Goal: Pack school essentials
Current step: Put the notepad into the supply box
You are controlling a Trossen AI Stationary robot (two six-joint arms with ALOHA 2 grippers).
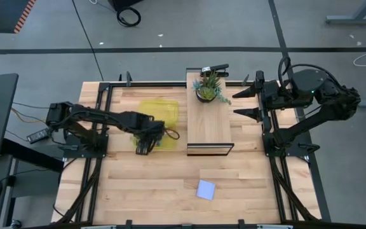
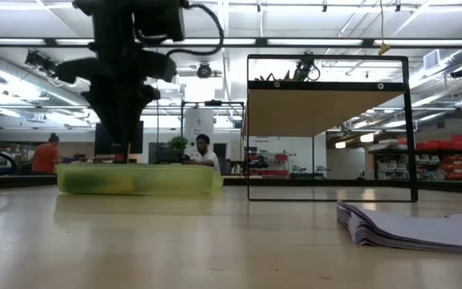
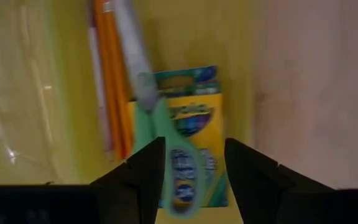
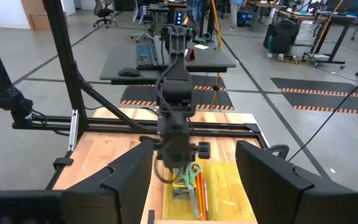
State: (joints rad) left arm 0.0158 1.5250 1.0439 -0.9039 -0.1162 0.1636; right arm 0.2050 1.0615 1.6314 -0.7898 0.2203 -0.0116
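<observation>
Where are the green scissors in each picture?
High view: not visible, hidden under the left gripper.
Low view: not visible.
Left wrist view: scissors between the gripper's open fingers, lying on the crayon box.
Right wrist view: scissors in the yellow case, the shared landmark.

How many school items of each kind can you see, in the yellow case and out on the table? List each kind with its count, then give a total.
Scissors: 1
Crayon box: 1
Orange pencils: 2
White pen or marker: 1
Sticky-note pad: 1, on the bare table; the others lie in the yellow case
Total: 6
</observation>
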